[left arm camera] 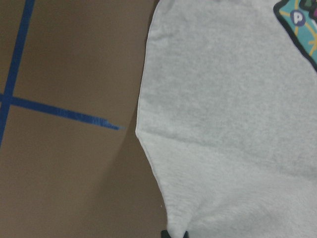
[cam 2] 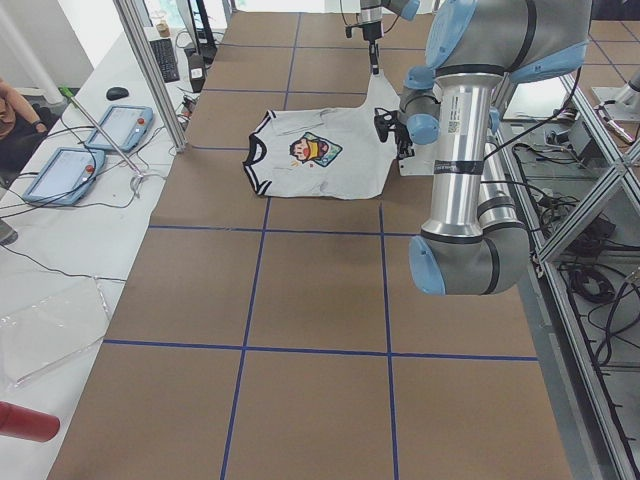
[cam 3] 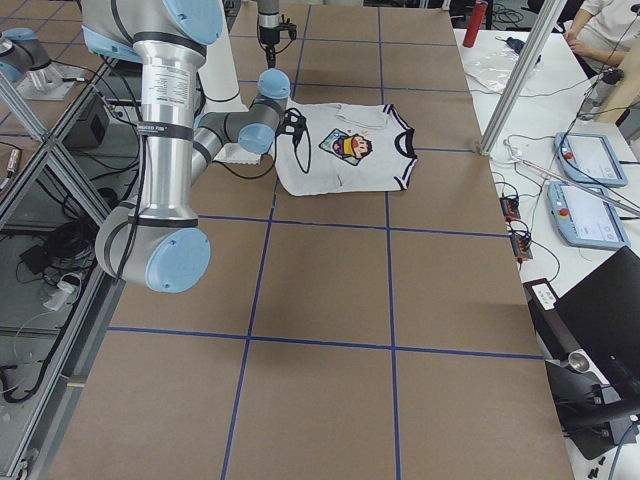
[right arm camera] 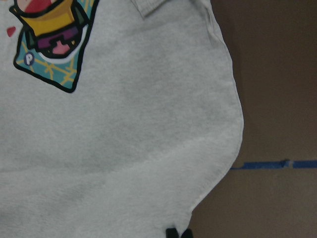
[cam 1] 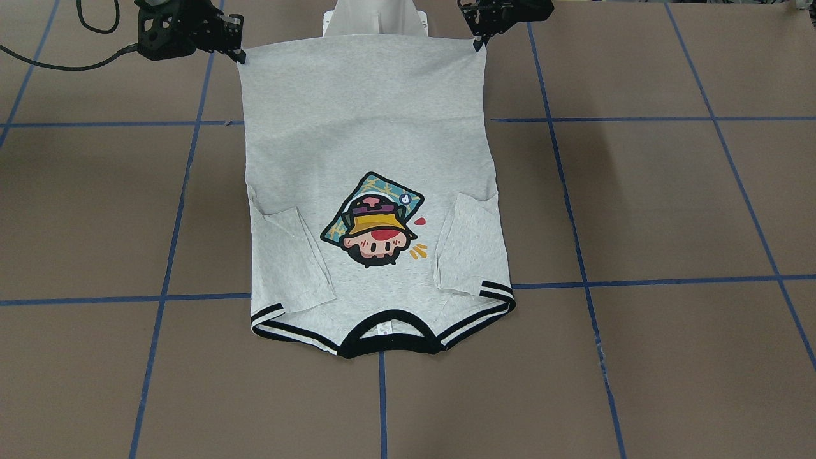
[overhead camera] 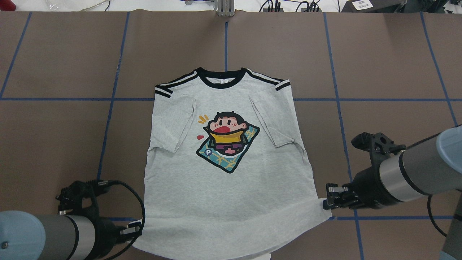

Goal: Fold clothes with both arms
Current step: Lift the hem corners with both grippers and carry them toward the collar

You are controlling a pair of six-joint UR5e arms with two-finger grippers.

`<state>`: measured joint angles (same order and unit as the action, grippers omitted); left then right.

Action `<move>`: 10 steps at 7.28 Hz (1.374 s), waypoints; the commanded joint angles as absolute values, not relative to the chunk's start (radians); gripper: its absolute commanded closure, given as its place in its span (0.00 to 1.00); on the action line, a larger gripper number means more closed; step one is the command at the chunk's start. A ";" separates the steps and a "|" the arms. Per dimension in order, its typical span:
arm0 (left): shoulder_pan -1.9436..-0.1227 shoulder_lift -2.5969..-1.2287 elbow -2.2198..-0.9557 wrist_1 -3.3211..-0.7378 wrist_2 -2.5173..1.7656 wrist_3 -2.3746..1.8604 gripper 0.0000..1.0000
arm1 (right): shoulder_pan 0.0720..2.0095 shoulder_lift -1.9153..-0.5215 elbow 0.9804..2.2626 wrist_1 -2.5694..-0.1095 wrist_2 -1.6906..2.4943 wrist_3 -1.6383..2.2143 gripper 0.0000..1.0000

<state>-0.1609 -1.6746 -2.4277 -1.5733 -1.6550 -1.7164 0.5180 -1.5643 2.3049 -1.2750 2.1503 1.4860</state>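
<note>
Observed grey T-shirt (overhead camera: 231,187) spread face up at centre of the overhead view on brown table (overhead camera: 54,54), collar (overhead camera: 222,76) toward top edge, hem toward bottom edge. Noted both short sleeves folded inward onto the chest, flanking the cartoon print (overhead camera: 227,139). Found left gripper (overhead camera: 138,230) at lower left, pinched together on the hem's left corner. Found right gripper (overhead camera: 326,203) at right of frame, likewise clamped on the opposite hem corner, with that corner drawn out to a point. Confirmed in both wrist views fabric narrowing into the closed tips at bottom edge. Recorded blue tape lines (overhead camera: 112,108) gridding the table.
</note>
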 commanded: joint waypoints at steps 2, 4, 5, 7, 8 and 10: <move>-0.351 -1.796 -2.276 -1.572 -1.706 -1.590 1.00 | 0.682 -1.430 2.173 -1.275 2.141 1.480 1.00; -0.425 -1.828 -2.223 -1.572 -1.724 -1.548 1.00 | 0.730 -1.370 2.103 -1.273 2.137 1.473 1.00; -0.480 -1.859 -2.188 -1.572 -1.729 -1.511 1.00 | 0.736 -1.317 2.053 -1.273 2.122 1.473 1.00; -0.558 -1.890 -2.142 -1.577 -1.744 -1.454 1.00 | 0.791 -1.256 1.993 -1.272 2.125 1.448 1.00; -0.587 -1.900 -2.122 -1.580 -1.744 -1.425 1.00 | 0.823 -1.244 1.970 -1.273 2.126 1.415 1.00; -0.613 -1.948 -2.033 -1.588 -1.741 -1.404 1.00 | 0.876 -1.180 1.869 -1.273 2.131 1.385 1.00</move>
